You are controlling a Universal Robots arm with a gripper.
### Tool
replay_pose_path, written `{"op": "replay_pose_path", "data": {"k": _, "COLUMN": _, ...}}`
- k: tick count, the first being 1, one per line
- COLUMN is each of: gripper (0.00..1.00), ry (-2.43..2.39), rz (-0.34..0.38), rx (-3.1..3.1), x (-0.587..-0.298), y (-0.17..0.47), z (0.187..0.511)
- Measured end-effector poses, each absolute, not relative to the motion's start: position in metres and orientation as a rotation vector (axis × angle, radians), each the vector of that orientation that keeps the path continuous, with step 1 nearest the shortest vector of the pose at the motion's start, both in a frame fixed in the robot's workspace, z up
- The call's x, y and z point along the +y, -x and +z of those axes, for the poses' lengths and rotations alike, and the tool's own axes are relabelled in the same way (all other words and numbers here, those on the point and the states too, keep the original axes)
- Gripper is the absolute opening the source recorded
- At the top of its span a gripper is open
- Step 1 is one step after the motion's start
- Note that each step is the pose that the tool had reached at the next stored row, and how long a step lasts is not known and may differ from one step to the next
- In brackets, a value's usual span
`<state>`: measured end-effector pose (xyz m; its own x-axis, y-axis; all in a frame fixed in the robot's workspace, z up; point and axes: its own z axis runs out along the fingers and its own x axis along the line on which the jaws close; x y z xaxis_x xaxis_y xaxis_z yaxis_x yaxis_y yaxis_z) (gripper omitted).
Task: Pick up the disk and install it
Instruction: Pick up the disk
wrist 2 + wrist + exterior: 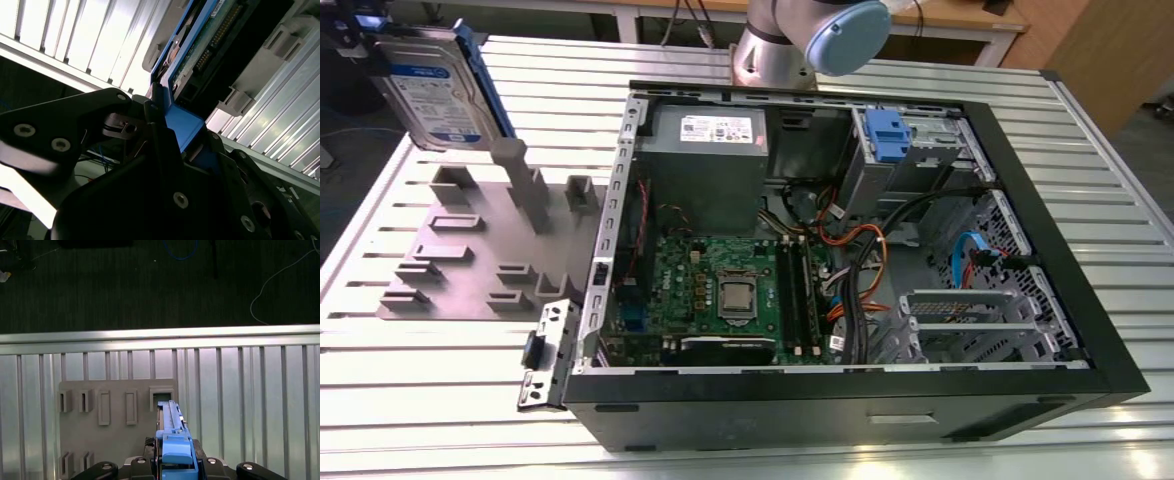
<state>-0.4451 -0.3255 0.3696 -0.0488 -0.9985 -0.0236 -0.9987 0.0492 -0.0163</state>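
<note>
Table (1067, 120) slats carry everything here: the open computer case (854, 400) is our landmark, and a grey fixture plate (467, 250) lies just beside its open wall, on the exterior view's left. Farther out from the case, above that plate, the disk (434, 95) stands on edge in the air, the gripper (180, 127) pinching its blue carrier frame (172, 420) from both sides. We judge the drive dense and stiff yet shock-sensitive, its circuit board (207, 42) bare. The smooth plastic frame may flex or slip, so the rigid side edges are the places to hold.
</note>
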Motion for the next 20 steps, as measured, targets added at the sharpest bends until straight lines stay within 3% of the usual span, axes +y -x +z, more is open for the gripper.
{"op": "replay_pose_path", "data": {"k": 20, "gripper": 0.37, "ry": 2.147, "rz": 0.007, "rx": 2.255, "x": -0.3255, "y": 0.4451, "z": 0.3749}}
